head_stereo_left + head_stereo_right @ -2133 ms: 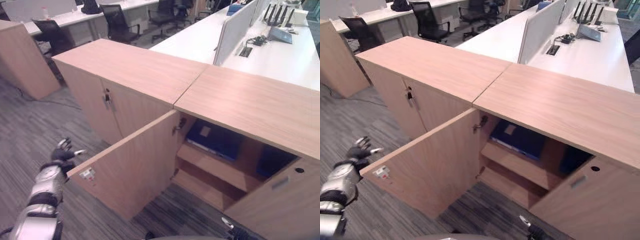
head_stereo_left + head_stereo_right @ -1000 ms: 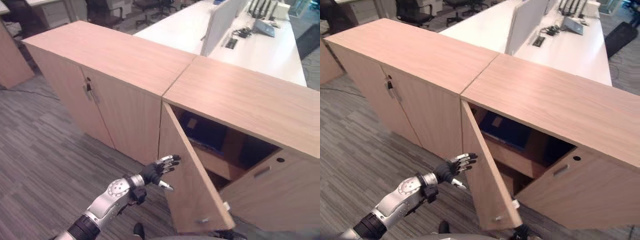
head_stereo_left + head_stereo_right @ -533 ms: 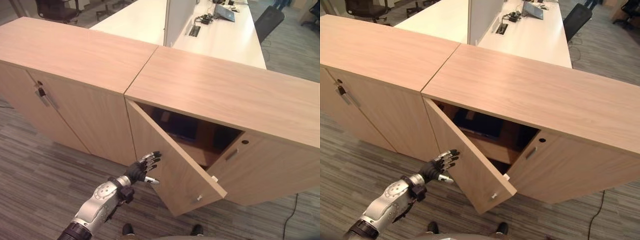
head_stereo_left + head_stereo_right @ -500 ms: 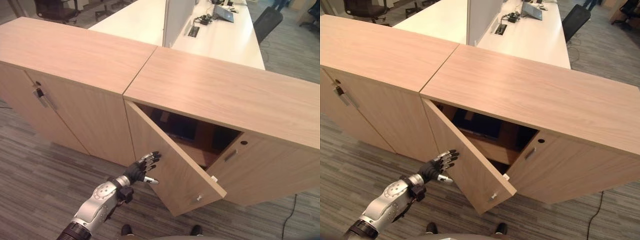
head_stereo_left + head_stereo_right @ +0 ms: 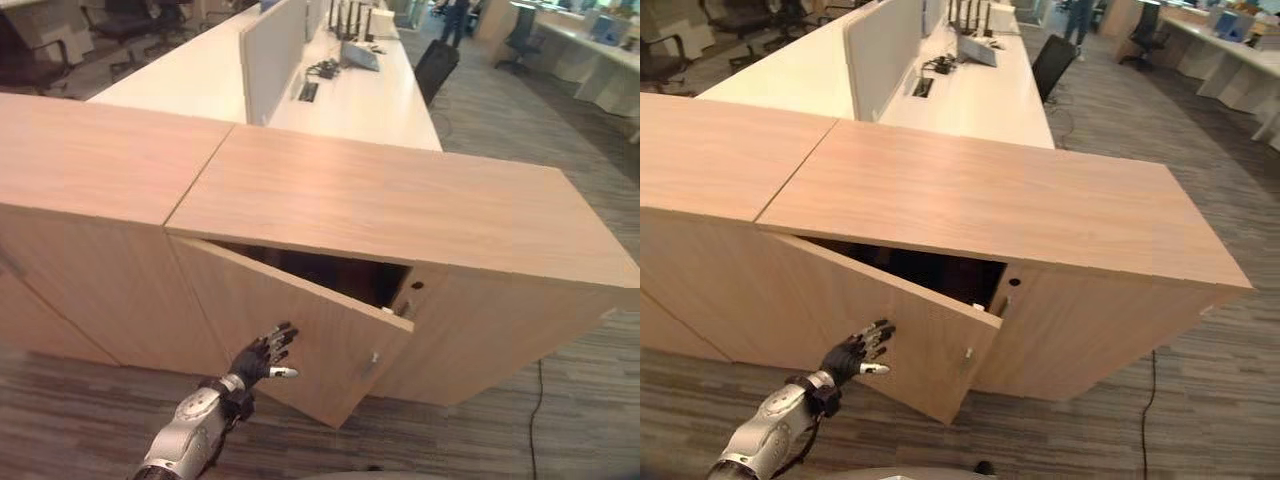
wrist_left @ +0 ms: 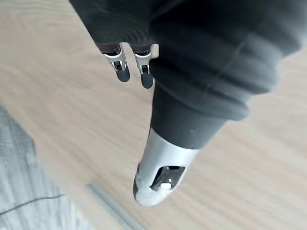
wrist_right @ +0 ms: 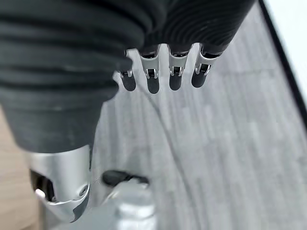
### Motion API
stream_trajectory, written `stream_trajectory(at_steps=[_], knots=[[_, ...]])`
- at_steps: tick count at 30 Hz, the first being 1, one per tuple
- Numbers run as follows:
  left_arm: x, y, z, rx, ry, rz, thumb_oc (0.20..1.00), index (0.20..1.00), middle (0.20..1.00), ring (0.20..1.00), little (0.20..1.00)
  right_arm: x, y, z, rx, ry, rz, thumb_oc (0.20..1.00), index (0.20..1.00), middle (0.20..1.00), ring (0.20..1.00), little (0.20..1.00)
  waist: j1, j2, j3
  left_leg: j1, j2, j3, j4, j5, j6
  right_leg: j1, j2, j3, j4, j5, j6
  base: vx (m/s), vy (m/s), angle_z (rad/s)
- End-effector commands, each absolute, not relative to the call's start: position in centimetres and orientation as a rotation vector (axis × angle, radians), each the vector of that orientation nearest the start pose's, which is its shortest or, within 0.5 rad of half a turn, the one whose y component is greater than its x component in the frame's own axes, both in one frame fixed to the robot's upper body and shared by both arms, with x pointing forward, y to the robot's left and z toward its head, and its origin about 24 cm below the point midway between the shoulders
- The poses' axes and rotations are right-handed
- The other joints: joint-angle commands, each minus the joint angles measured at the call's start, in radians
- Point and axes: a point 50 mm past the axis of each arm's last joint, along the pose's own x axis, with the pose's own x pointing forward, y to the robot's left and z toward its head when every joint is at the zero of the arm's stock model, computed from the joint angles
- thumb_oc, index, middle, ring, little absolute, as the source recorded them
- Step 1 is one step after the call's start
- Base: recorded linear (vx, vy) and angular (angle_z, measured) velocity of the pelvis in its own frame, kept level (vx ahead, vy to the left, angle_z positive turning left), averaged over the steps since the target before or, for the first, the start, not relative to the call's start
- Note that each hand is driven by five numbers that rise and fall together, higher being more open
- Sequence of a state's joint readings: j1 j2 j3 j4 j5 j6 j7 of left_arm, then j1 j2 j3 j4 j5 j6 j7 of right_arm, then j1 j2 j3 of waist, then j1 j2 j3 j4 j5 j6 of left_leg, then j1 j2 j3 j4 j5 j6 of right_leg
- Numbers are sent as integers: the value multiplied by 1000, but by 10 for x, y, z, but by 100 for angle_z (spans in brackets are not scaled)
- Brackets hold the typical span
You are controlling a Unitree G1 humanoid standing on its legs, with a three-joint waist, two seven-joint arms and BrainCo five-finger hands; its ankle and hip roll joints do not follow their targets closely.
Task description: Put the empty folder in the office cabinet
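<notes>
Left hand (image 5: 262,356) has fingers straight and spread, flat against the outer face of the cabinet door (image 5: 310,345), about mid-height and nearer the hinge side. Left wrist view agrees: fingertips (image 6: 122,74) extended over bare wood panel, nothing held.

Door is ajar at a shallow angle. Hinge edge sits at the left under the seam between the two cabinet tops; free edge sticks out toward the robot, with its lower corner the point furthest out over the floor. The gap between free edge and the fixed right door (image 5: 480,335) is narrow and wedge-shaped.

Office cabinet (image 5: 990,205) interior is dark through that gap. Empty folder: cannot make it out in there, too dark and mostly covered by the door.

Right hand (image 7: 163,76) hangs over grey striped carpet (image 7: 230,143), fingers relaxed, holding nothing.

Room: carpet (image 5: 560,400) to the right of the cabinet's end corner is open. A long white desk (image 5: 340,90) with a divider panel (image 5: 270,45) runs behind the cabinets; an office chair (image 5: 432,65) stands at its right side.
</notes>
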State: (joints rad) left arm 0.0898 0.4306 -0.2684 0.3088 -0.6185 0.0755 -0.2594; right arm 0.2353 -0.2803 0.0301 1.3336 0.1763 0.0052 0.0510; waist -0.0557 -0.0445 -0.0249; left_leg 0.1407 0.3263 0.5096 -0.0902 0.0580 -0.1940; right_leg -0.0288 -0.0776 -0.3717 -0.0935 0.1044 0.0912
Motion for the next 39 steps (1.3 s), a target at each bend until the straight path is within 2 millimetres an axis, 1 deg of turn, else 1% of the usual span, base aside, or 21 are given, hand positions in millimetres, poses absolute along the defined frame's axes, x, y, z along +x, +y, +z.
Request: stream_trajectory(at_steps=[1,4,6,7,8,9,10,11,14,16,18,21,24,26,30,32,33,35,36,38,39], knots=[[227,185,-23,-214,367,-325,1000,1000,1000,1000,1000,-12,-254,-166,-66,1467,-228,1000,1000,1000,1000,1000,-31,-16,42,-8,91,-53,75,104,-26,48,50,-13,6,-141,3,27,-221,-40],[239,181,-21,-202,356,-311,1000,1000,1000,1000,1000,-5,-256,-165,-95,1434,-194,1000,1000,1000,1000,1000,-39,-25,56,-45,103,-72,208,88,-9,59,76,20,6,-163,-27,-7,-165,-33],[254,180,-16,-188,325,-272,1000,1000,1000,1000,1000,8,-260,-163,-121,1388,-177,1000,1000,1000,1000,1000,-25,-40,72,-108,52,-173,287,30,38,69,78,48,6,-170,-36,-42,-99,-76],[254,180,-16,-188,324,-272,1000,1000,1000,1000,1000,8,-260,-163,-120,1388,-178,1000,1000,1000,1000,1000,-27,-39,73,-114,52,-178,295,24,40,69,77,45,6,-170,-35,-13,-64,-87],[268,182,-12,-160,303,-211,1000,1000,1000,1000,1000,23,-260,-160,-142,1334,-146,1000,1000,1000,1000,1000,-27,-55,75,-144,-17,-243,311,-72,85,72,70,76,6,-163,-33,-2,-27,-68],[273,186,-10,-149,290,-182,1000,1000,1000,1000,1000,30,-261,-159,-152,1308,-134,1000,1000,1000,1000,1000,-22,-59,76,-156,-46,-270,312,-109,100,72,66,91,6,-159,-31,-76,-15,-65],[278,194,-9,-112,288,-142,1000,1000,1000,1000,1000,46,-261,-155,-164,1252,-110,1000,1000,1000,1000,1000,-15,-74,82,-189,-117,-315,309,-137,129,62,50,117,6,-134,-31,-82,34,-89],[280,200,-10,-110,292,-111,1000,1000,1000,1000,1000,53,-261,-153,-175,1230,-96,1000,1000,1000,1000,1000,-11,-73,90,-209,-144,-338,324,-152,132,63,51,132,6,-126,-29,-113,43,-103],[280,220,-12,-115,300,-12,1000,1000,1000,1000,1000,61,-256,-151,-160,1193,-58,1000,1000,1000,1000,1000,-13,-64,99,-214,-183,-361,323,-164,135,69,58,177,6,-111,-26,-21,52,-67],[280,228,-14,-109,309,28,1000,1000,1000,1000,1000,57,-267,-152,-154,1230,-96,1000,1000,1000,1000,1000,-7,-56,92,-180,-196,-358,280,-160,135,80,58,180,6,-110,-23,37,88,-50],[279,240,-18,-147,323,108,1000,1000,1000,1000,1000,56,-266,-153,-138,1251,-112,1000,1000,1000,1000,1000,-7,-52,82,-152,-210,-352,229,-139,131,86,47,172,6,-105,-19,30,96,-27],[283,263,-8,-106,290,200,1000,1000,1000,1000,1000,51,-259,-156,-115,1267,-92,1000,1000,1000,1000,1000,-12,-45,65,-116,-227,-341,160,-126,130,86,34,167,6,-93,-9,14,96,1],[285,273,-3,-70,273,241,1000,1000,1000,1000,1000,49,-256,-158,-107,1276,-83,1000,1000,1000,1000,1000,-14,-41,56,-93,-237,-334,114,-116,132,85,28,165,6,-89,-1,5,79,4],[285,298,3,-17,271,342,1000,1000,1000,1000,1000,48,-251,-159,-86,1278,-74,1000,1000,1000,1000,1000,-15,-33,39,-64,-249,-330,60,-104,133,88,19,160,6,-88,8,22,89,6],[279,309,6,13,241,409,1000,1000,1000,1000,1000,51,-245,-160,-67,1262,-73,1000,1000,1000,1000,1000,-12,-29,28,-44,-263,-336,22,-94,137,96,6,151,6,-88,18,18,61,7],[275,310,2,-3,253,414,1000,1000,1000,1000,1000,52,-245,-161,-65,1262,-73,1000,1000,1000,1000,1000,-11,-27,28,-42,-266,-339,15,-92,138,96,4,149,6,-88,19,2,45,11],[256,315,-19,-98,323,418,1000,1000,1000,1000,1000,55,-241,-160,-58,1250,-55,1000,1000,1000,1000,1000,-9,-22,24,-43,-270,-339,8,-90,140,94,-1,147,6,-85,23,-1,63,11],[248,317,-27,-159,345,416,1000,1000,1000,1000,1000,55,-241,-160,-55,1247,-53,1000,1000,1000,1000,1000,-8,-20,21,-44,-273,-342,5,-90,142,94,-3,146,6,-84,25,1,60,9],[232,317,-43,-273,380,425,1000,1000,1000,1000,1000,59,-241,-158,-53,1224,-43,1000,1000,1000,1000,1000,-3,-19,18,-46,-276,-348,3,-90,144,92,-7,143,6,-80,27,2,43,7],[220,313,-57,-340,420,444,1000,1000,1000,1000,1000,61,-240,-157,-56,1208,-36,1000,1000,1000,1000,1000,3,-21,17,-48,-280,-356,3,-90,147,93,-10,139,6,-78,27,-1,36,5],[220,313,-57,-340,420,444,1000,1000,1000,1000,1000,61,-240,-157,-56,1208,-36,1000,1000,1000,1000,1000,3,-21,17,-48,-280,-356,3,-90,147,93,-10,139,6,-78,27,0,0,0]])
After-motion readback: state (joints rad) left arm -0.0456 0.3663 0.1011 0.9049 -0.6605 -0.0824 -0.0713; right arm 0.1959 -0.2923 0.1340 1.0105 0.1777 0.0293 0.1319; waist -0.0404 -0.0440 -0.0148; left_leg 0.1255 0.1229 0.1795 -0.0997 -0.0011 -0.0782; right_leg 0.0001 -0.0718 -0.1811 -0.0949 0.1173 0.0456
